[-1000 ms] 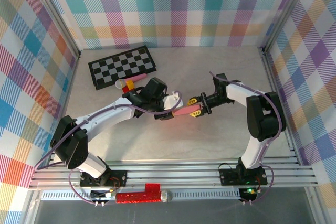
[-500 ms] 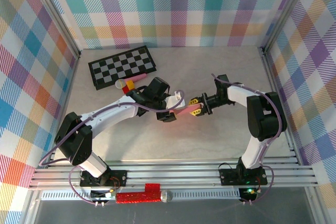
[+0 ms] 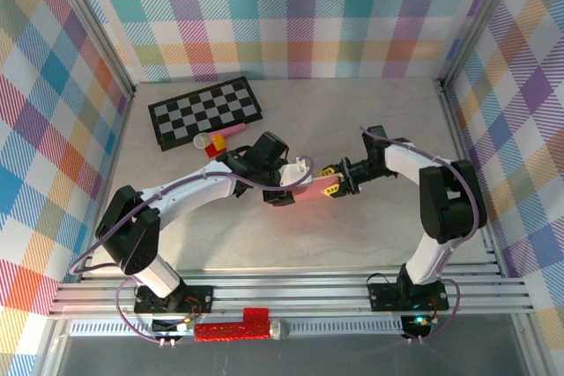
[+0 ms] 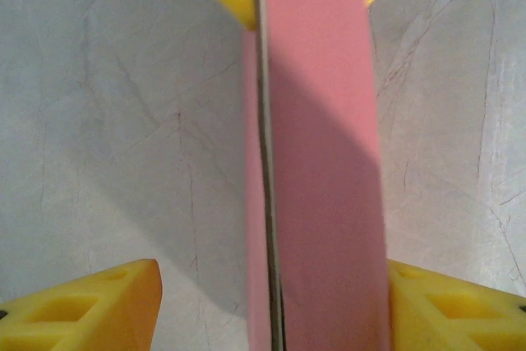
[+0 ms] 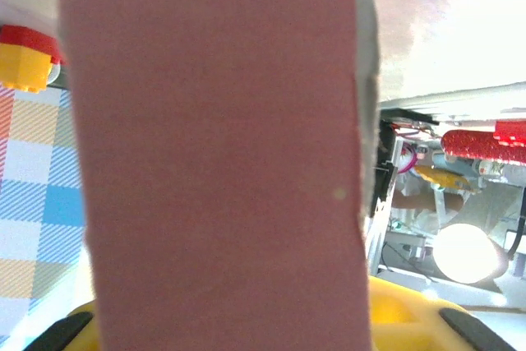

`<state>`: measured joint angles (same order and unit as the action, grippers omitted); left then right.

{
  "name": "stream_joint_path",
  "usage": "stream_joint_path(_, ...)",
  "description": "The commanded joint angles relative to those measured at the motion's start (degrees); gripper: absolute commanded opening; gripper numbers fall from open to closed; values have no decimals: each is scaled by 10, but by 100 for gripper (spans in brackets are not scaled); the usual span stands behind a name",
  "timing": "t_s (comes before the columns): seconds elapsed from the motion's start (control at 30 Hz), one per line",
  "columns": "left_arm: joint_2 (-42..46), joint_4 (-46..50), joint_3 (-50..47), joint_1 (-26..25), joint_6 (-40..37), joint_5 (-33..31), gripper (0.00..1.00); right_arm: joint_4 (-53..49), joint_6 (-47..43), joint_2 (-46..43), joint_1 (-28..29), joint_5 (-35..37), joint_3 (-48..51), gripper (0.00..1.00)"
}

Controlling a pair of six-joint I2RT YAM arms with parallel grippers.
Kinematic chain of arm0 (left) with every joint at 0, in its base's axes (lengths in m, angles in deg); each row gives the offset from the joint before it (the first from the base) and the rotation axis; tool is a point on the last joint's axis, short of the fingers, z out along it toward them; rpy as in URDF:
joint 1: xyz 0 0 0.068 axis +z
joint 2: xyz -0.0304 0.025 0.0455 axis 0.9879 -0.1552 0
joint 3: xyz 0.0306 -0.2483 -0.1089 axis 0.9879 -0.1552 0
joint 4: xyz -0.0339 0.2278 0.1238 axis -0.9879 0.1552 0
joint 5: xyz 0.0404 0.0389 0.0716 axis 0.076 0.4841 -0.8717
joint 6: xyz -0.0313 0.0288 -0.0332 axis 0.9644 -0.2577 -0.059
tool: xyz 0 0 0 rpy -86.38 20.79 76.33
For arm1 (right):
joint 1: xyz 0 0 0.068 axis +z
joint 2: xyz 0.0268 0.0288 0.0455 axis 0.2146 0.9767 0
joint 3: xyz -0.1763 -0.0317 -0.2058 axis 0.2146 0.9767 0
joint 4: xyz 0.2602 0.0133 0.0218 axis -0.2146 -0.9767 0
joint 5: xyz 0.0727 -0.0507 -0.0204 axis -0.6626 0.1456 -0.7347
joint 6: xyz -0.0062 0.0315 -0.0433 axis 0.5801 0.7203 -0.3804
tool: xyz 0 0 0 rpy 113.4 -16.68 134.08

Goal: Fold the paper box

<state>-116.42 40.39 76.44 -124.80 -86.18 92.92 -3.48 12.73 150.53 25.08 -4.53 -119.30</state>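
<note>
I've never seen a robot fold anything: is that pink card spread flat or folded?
Folded, not spread: the pink card is a narrow strip, and the left wrist view shows stacked layers along its edge.

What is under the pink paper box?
Under the paper box the left wrist view shows grey table surface with the box's shadow on it. The strip of table directly below the box is covered, so I cannot tell what lies there.
</note>
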Motion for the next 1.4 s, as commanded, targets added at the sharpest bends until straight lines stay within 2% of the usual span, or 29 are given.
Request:
stream_joint_path(0.0, -3, -3, 9, -6, -20, -2, 62, -53, 30, -36, -5, -2, 22, 35)
stream_joint_path(0.17, -13, 0, 11, -6, -23, 17, 55, -33, 74, -49, -5, 10, 34, 38)
stream_joint_path(0.4, -42, 4, 33, 7, 2, 50, 44, -46, 57, -11, -20, 24, -11, 46)
stream_joint_path(0.57, -66, 25, 58, 19, 16, 72, 42, -83, 11, 3, -42, 46, -70, 62)
stream_joint_path(0.73, -68, 25, 60, 21, 20, 72, 41, -111, -21, -28, -60, 111, -120, 69)
stream_joint_path(0.83, -71, 23, 61, 23, 24, 70, 40, -101, -29, -66, -70, 154, -124, 70)
stream_joint_path(1.0, -73, 22, 65, 24, 28, 70, 39, -141, -93, -150, -65, 288, -137, 68)
stream_joint_path(1.07, -76, 22, 65, 24, 28, 69, 40, -141, -119, -193, -48, 347, -118, 63)
stream_joint_path(1.17, -76, 20, 65, 24, 32, 70, 40, -123, -132, -233, -13, 395, -77, 55)
stream_joint_path(1.37, -76, 21, 66, 24, 35, 69, 40, -93, -119, -245, 59, 445, -53, 53)
